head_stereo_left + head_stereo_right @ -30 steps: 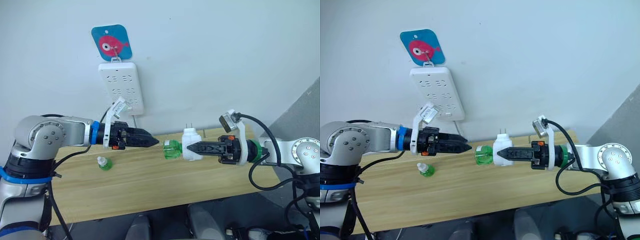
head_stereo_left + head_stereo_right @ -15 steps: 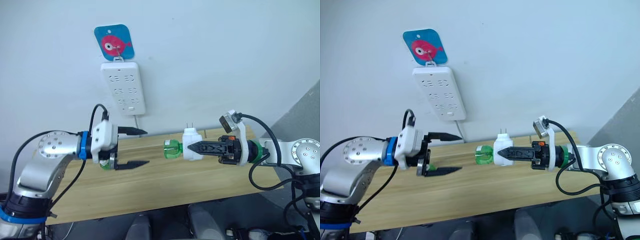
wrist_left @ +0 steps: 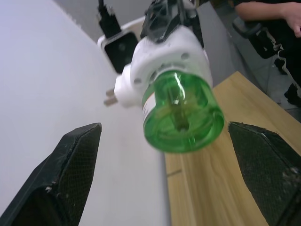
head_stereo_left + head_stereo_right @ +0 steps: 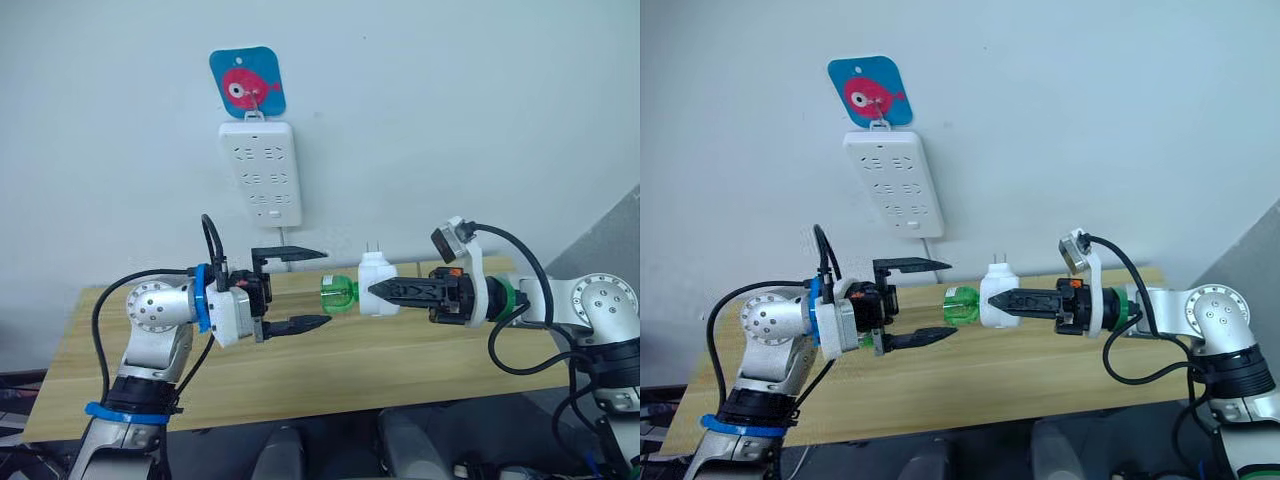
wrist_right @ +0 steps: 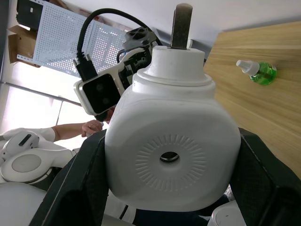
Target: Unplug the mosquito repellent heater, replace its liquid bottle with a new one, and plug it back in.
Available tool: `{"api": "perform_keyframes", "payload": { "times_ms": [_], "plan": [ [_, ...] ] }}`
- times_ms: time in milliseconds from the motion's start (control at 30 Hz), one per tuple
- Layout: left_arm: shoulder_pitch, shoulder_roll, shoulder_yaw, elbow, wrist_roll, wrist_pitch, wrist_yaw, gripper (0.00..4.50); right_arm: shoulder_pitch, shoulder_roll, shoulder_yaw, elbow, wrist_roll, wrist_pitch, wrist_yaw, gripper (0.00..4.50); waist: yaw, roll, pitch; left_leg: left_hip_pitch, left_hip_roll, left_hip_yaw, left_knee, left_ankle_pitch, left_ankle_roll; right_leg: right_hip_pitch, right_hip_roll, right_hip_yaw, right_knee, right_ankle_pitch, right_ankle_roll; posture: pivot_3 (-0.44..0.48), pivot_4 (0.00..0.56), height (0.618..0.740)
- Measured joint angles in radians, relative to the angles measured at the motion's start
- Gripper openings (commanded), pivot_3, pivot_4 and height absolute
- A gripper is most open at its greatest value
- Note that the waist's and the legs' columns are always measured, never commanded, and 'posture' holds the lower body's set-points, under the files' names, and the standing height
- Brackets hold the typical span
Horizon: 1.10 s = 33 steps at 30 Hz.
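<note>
heater (image 4: 377, 284) clamped midair, left gripper (image 4: 308, 289) spread

Light wooden table (image 4: 420, 350) against a white wall, 1 small green bottle (image 5: 257, 72) standing on it

No words, brand names or numbers can be read anywhere. The one sign is a blue card (image 4: 247, 82) on the wall above the white power strip (image 4: 260, 173), showing a pink fish; a label on the green bottle (image 3: 183, 117) is too blurred to read
</note>
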Motion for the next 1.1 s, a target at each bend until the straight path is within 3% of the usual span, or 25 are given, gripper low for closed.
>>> {"api": "perform_keyframes", "payload": {
  "times_ms": [233,433,533,733,1000,1100],
  "plan": [
    [-0.044,-0.027,-0.036,0.114,0.093,-0.193,0.048,4.50,0.000,0.016,-0.009,0.000,0.000,-0.001,-0.016,3.04,-0.010,0.000,0.000,0.000,0.000,-0.001,0.000,0.000,0.000,0.000,0.000,-0.001,0.000,0.000,0.000,-0.151,0.149,0.740],
    [-0.068,-0.028,-0.068,0.157,0.121,-0.262,0.109,4.50,0.000,0.019,-0.014,0.000,0.000,0.000,-0.021,3.04,-0.020,0.000,0.000,0.000,0.000,-0.002,0.000,0.000,0.000,0.000,0.000,-0.001,0.000,0.000,0.000,-0.155,0.147,0.740],
    [-0.076,-0.028,-0.082,0.161,0.122,-0.280,0.132,3.91,0.000,0.019,-0.015,0.000,0.000,0.000,-0.022,3.04,-0.023,0.000,0.000,0.000,0.000,-0.002,0.000,0.000,0.000,0.000,0.000,-0.001,0.001,0.000,0.000,-0.156,0.147,0.740],
    [-0.077,-0.009,-0.102,0.168,0.122,-0.305,0.160,2.28,0.000,0.019,-0.020,0.000,0.000,0.000,-0.023,3.04,-0.023,0.000,0.000,0.000,0.000,-0.002,0.000,0.000,0.000,0.000,0.000,-0.001,0.001,0.000,0.000,-0.154,0.146,0.740],
    [-0.076,0.013,-0.123,0.162,0.112,-0.292,0.185,2.28,0.000,0.020,-0.020,0.000,0.000,0.000,-0.023,3.04,-0.024,0.000,0.000,0.000,0.000,-0.002,0.000,0.000,0.000,0.000,0.000,-0.001,0.001,0.000,0.000,-0.158,0.143,0.740],
    [-0.048,0.100,-0.163,0.034,0.004,-0.061,0.160,2.28,0.000,0.021,-0.019,-0.011,0.001,0.005,-0.022,3.04,-0.031,0.000,0.000,0.000,0.000,-0.004,0.000,0.000,0.000,0.000,0.000,-0.002,0.001,0.000,0.000,-0.159,0.143,0.740]
  ]
}}
